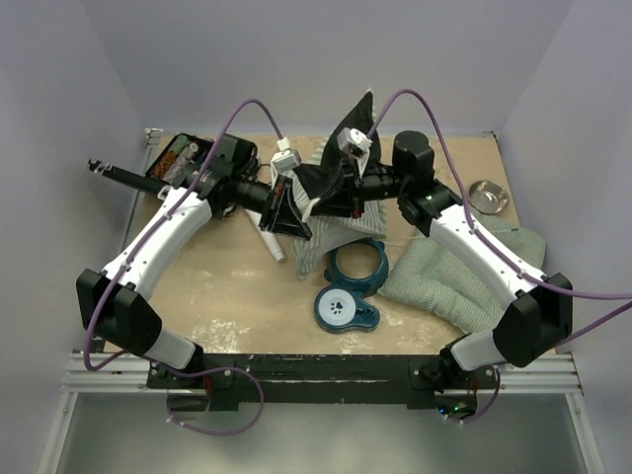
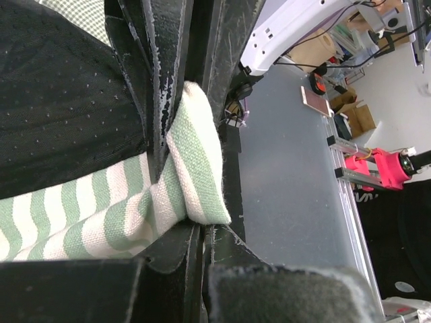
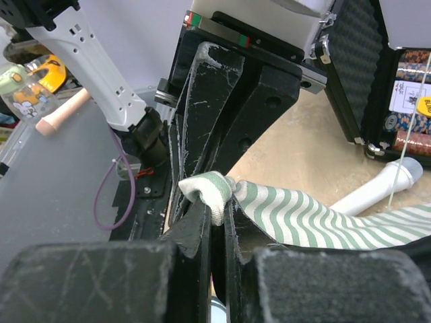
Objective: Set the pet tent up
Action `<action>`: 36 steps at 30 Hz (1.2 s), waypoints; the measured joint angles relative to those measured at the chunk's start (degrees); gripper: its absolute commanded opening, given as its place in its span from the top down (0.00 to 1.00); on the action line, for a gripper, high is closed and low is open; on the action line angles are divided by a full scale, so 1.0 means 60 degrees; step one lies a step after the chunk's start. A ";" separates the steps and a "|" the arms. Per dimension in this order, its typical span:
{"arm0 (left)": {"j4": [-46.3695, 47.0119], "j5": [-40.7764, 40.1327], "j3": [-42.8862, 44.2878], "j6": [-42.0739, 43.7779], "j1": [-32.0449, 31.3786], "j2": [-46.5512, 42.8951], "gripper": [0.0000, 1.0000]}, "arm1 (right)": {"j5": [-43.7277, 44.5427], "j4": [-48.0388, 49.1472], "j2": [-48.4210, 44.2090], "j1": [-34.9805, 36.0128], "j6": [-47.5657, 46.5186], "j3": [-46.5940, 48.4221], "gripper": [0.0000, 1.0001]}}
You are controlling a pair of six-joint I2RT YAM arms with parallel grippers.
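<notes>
1. Pet tent point(image 1: 314, 252): bunched at the centre of the table point(image 1: 227, 286). Black panel hoisted to a peak toward 12 o'clock, striped skirt sagging onto the surface toward 6 o'clock. Not yet standing in any tent shape.
2. Left gripper point(image 1: 286, 212), at 9 o'clock of the bundle: clenched on a folded striped hem, with only a narrow roll of cloth pinched between the pads in the wrist view. Likely failure: hem slipping free under a sideways tug, dropping the raised panel.
3. White tube point(image 1: 272, 242), lying at 7 o'clock of that claw: possibly one of the tent's poles, hard to tell from above. Could be snagged or rolled off by trailing fabric.
4. Teal bowl stand point(image 1: 351, 286), at 6 o'clock of the bundle, touching the skirt's lower edge. Prone to being dragged along if the cloth is hauled outward.
5. Right gripper point(image 1: 341, 197), at 3 o'clock of the bundle: clamped on another striped edge, again by a small corner. Very near the opposite claw, so a real chance of fingers knocking together, or of opposed pulls stripping the cloth from the weaker pinch.
6. Checked cushion point(image 1: 444, 272), at 4 o'clock, just beneath the right forearm. Easily swept aside by a low elbow swing.
</notes>
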 measured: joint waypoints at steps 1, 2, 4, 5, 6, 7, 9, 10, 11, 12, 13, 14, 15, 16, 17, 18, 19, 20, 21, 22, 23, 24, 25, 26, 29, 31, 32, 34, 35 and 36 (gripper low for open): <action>-0.0018 -0.0033 0.0029 0.0004 -0.0015 0.0022 0.99 | 0.0047 -0.0193 0.0022 0.0018 -0.0222 0.0095 1.00; -0.0044 -0.0051 0.0062 0.0022 -0.0018 0.0044 0.95 | 0.0076 -0.0386 0.0044 0.0033 -0.0401 0.0193 1.00; -0.0189 -0.0091 0.0127 0.0124 -0.0026 0.0091 0.87 | 0.0091 -0.0692 0.0102 0.0047 -0.0707 0.0353 1.00; -0.0251 -0.0102 0.0135 0.0186 -0.0026 0.0098 0.82 | 0.0095 -0.0823 0.0146 0.0055 -0.0801 0.0437 1.00; -0.0335 -0.0106 0.0131 0.0237 -0.0022 0.0102 0.78 | 0.0109 -0.0943 0.0189 0.0055 -0.0878 0.0517 1.00; -0.0386 -0.0109 0.0102 0.0284 -0.0011 0.0091 0.66 | 0.0106 -0.1038 0.0240 0.0055 -0.0911 0.0583 1.00; -0.0335 -0.0222 -0.0124 0.0335 0.0062 0.0007 0.58 | 0.0106 -0.1184 0.0346 0.0055 -0.0958 0.0729 1.00; -0.0368 -0.0477 -0.0328 0.0335 0.0127 -0.0062 0.57 | 0.0120 -0.1173 0.0368 0.0055 -0.0958 0.0787 1.00; -0.0393 -0.0634 -0.0568 0.0324 0.0204 -0.0106 0.58 | 0.0127 -0.1151 0.0375 0.0044 -0.0958 0.0845 1.00; -0.0397 -0.0699 -0.0794 0.0270 0.0280 -0.0127 0.59 | 0.0138 -0.1126 0.0375 0.0025 -0.0962 0.0925 1.00; -0.0364 -0.0692 -0.0943 0.0226 0.0324 -0.0149 0.59 | 0.0146 -0.1133 0.0375 0.0018 -0.0962 0.0951 1.00; -0.0302 -0.0685 -0.1078 0.0175 0.0364 -0.0211 0.61 | 0.0146 -0.1198 0.0375 0.0022 -0.0962 0.0951 1.00; -0.0200 -0.0718 -0.1184 0.0109 0.0397 -0.0306 0.63 | 0.0142 -0.1253 0.0397 0.0036 -0.0962 0.0951 1.00; -0.0058 -0.0765 -0.1279 0.0066 0.0408 -0.0415 0.65 | 0.0142 -0.1253 0.0412 0.0036 -0.0965 0.0951 1.00; 0.0076 -0.0805 -0.1348 -0.0018 0.0408 -0.0514 0.65 | 0.0142 -0.1253 0.0415 0.0040 -0.0965 0.0951 1.00; 0.0222 -0.0852 -0.1417 -0.0095 0.0408 -0.0594 0.65 | 0.0135 -0.1249 0.0415 0.0036 -0.0965 0.0958 1.00; 0.0382 -0.0892 -0.1479 -0.0208 0.0408 -0.0670 0.64 | 0.0127 -0.1249 0.0415 0.0036 -0.0965 0.0984 1.00; 0.0637 -0.0922 -0.1563 -0.0386 0.0408 -0.0754 0.64 | 0.0127 -0.1246 0.0415 0.0036 -0.0969 0.1002 1.00; 0.0801 -0.0933 -0.1617 -0.0514 0.0408 -0.0805 0.63 | 0.0131 -0.1249 0.0415 0.0036 -0.0973 0.1016 1.00; 0.1060 -0.0943 -0.1719 -0.0718 0.0408 -0.0874 0.63 | 0.0142 -0.1249 0.0415 0.0036 -0.0984 0.1038 1.00; 0.1341 -0.0951 -0.1825 -0.0947 0.0408 -0.0951 0.63 | 0.0149 -0.1246 0.0415 0.0029 -0.0998 0.1053 1.00; 0.1654 -0.0962 -0.1945 -0.1191 0.0408 -0.1035 0.63 | 0.0149 -0.1246 0.0415 0.0025 -0.1009 0.1064 1.00; 0.1982 -0.0973 -0.2069 -0.1421 0.0408 -0.1118 0.63 | 0.0149 -0.1246 0.0415 0.0025 -0.1009 0.1075 1.00; 0.2288 -0.0969 -0.2189 -0.1643 0.0408 -0.1184 0.64 | 0.0153 -0.1239 0.0415 0.0025 -0.1013 0.1089 1.00; 0.3078 -0.0911 -0.2466 -0.2313 0.0408 -0.1304 0.65 | 0.0160 -0.1195 0.0415 0.0018 -0.1035 0.1107 1.00; 0.3614 -0.0867 -0.2601 -0.2750 0.0408 -0.1341 0.66 | 0.0186 -0.1162 0.0415 -0.0004 -0.1038 0.1107 1.00; 0.3891 -0.0852 -0.2674 -0.2973 0.0408 -0.1366 0.66 | 0.0204 -0.1126 0.0415 -0.0018 -0.1038 0.1111 1.00; 0.4335 -0.0823 -0.2783 -0.3322 0.0408 -0.1413 0.66 | 0.0229 -0.1067 0.0415 -0.0029 -0.1038 0.1111 1.00; 0.4583 -0.0798 -0.2841 -0.3537 0.0408 -0.1450 0.64 | 0.0233 -0.1024 0.0415 -0.0029 -0.1038 0.1111 1.00; 0.4717 -0.0780 -0.2852 -0.3683 0.0408 -0.1468 0.64 | 0.0237 -0.0991 0.0415 -0.0029 -0.1035 0.1111 1.00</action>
